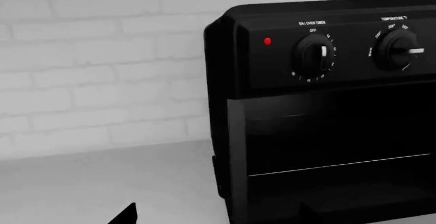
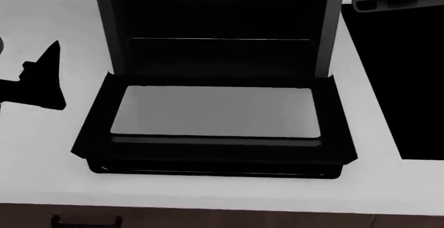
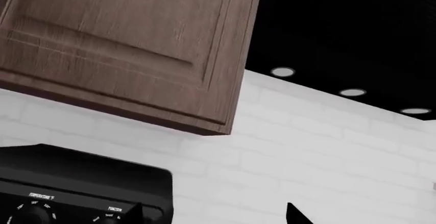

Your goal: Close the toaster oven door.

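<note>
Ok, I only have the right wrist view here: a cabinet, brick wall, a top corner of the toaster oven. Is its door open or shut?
Observer: Open. The head view shows the toaster oven door folded down over the counter, glass window facing up.
Operator: Any gripper on it?
Observer: No. The left gripper is to the door's left, not touching it.
Operator: Anything inside the cavity?
Observer: The left wrist view shows a thin wire rack and nothing on it.

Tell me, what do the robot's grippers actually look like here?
Very little shows. The left gripper appears in the head view as a flat black shape with a pointed finger. The wrist views catch only black fingertip corners. No cables, markings or colours are visible.
</note>
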Tool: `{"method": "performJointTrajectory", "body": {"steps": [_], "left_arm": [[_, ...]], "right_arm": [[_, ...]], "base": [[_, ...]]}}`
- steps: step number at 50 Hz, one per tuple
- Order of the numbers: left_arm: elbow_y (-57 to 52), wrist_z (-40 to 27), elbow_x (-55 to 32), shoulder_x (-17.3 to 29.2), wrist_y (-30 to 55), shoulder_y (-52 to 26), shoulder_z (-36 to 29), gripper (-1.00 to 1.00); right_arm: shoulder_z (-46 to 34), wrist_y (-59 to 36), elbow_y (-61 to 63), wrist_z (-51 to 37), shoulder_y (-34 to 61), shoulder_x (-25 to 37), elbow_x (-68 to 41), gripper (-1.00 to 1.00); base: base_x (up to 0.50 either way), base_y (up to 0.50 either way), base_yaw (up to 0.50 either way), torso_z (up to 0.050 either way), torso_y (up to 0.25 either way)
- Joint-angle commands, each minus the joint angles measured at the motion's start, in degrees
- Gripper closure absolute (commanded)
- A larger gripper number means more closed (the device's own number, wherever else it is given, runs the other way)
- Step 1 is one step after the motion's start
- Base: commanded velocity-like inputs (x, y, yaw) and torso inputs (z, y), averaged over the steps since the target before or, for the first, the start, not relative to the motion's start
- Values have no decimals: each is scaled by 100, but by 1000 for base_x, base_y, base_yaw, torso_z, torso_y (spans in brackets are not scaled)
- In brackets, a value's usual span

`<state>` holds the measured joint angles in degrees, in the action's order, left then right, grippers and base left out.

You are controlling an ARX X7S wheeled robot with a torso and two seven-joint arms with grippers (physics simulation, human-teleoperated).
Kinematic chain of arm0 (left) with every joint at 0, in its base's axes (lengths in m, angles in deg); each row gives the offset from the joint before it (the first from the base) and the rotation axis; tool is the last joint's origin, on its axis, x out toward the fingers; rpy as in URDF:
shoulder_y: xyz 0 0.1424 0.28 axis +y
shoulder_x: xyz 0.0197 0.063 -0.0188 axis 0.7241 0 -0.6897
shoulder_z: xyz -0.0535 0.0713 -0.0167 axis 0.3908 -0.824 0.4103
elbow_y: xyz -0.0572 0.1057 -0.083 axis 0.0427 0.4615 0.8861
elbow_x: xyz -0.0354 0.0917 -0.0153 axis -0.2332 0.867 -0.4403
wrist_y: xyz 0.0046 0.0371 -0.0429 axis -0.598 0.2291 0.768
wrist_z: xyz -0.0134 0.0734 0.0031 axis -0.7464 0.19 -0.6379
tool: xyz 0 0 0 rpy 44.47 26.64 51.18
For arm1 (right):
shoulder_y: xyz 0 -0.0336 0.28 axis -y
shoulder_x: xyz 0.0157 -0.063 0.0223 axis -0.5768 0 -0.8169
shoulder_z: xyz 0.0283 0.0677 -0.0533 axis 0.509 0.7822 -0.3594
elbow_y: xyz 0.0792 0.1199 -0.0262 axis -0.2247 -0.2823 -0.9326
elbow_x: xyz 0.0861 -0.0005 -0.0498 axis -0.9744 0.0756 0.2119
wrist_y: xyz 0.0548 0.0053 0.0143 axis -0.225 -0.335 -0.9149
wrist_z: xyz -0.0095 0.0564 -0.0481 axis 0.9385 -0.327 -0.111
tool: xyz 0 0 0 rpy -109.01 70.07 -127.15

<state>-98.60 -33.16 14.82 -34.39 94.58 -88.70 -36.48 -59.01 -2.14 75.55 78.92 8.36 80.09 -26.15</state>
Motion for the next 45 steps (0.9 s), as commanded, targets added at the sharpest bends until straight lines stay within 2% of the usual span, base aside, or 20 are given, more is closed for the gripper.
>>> {"method": "performJointTrajectory", "body": {"steps": [1,12,23,28,31,37,39,45], "left_arm": [[38,-4,2,16,-40,-8,-28,-100],[-24,-22,-28,20,15,-30,-87,-100],[88,10,-8,57,-101,-19,-98,-100],[319,423,320,488,-771,-104,-404,-100],[504,819,806,1043,-1511,-71,-810,-100],[631,1337,1630,1792,-2625,93,-1558,-100],[795,1444,1881,1935,-3120,118,-1749,-100],[973,1750,2494,2417,-3850,172,-2254,-100]], "right_arm": [[5,-27,7,-10,9,13,-42,-100],[172,-4,45,-6,-54,-13,-96,-100],[173,-9,61,-24,-41,-21,-134,-100],[120,1,29,-33,-28,-20,-141,-100],[39,102,-39,-51,-63,-30,-107,-100],[-48,299,-173,-53,-122,-70,-73,-100],[-8,234,-134,-50,-93,-56,-101,-100],[53,102,-43,-50,-25,-20,-160,-100]], "base": [[355,164,0,0,0],[353,70,0,0,0],[0,0,0,0,0],[0,0,0,0,0],[0,0,0,0,0],[0,0,0,0,0],[0,0,0,0,0],[0,0,0,0,0]]}}
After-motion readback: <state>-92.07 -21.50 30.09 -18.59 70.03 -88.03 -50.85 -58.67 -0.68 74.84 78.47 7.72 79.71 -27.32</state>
